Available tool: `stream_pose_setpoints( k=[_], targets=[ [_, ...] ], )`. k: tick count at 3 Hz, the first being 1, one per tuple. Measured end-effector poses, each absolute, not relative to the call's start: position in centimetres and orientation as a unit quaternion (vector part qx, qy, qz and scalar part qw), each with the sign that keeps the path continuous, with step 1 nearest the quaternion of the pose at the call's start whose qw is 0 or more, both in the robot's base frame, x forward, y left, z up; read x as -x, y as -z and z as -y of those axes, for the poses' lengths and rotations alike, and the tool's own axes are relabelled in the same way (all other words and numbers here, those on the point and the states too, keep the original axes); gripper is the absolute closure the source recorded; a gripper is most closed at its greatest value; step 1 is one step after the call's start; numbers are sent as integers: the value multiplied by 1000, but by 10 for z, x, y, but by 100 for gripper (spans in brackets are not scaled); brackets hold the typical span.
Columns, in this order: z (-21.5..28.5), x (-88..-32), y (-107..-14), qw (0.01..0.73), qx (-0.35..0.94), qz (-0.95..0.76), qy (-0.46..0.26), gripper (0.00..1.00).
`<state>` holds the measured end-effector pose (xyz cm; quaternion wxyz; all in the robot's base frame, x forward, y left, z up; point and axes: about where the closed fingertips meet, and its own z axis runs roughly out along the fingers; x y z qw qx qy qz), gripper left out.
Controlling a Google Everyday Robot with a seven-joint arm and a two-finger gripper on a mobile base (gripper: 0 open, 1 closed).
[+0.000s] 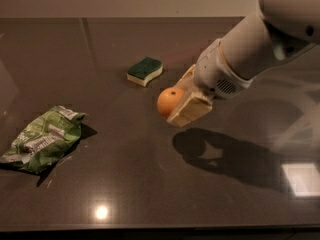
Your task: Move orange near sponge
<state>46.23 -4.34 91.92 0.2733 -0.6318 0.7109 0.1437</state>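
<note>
The orange (pixel 169 101) is a small round fruit held between my gripper's (pixel 181 100) pale fingers (pixel 190 110). The gripper is shut on it and holds it above the dark tabletop; a shadow falls on the table below and to the right. The sponge (pixel 145 70), dark green on top with a pale yellow base, lies on the table a short way up and to the left of the orange. My white arm comes in from the upper right.
A crumpled green-and-white snack bag (pixel 42 139) lies at the left. The dark glossy table (pixel 150 184) reaches a front edge near the bottom. A bright window reflection (pixel 302 178) lies at the lower right.
</note>
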Motion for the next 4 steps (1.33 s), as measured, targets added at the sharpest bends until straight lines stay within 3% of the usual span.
stream_pose_setpoints(
  k=[2,4],
  targets=[
    [68,-564,-933,315,601,-728,-101,100],
    [63,-570,-931,323,594,-731,-95,100]
  ],
)
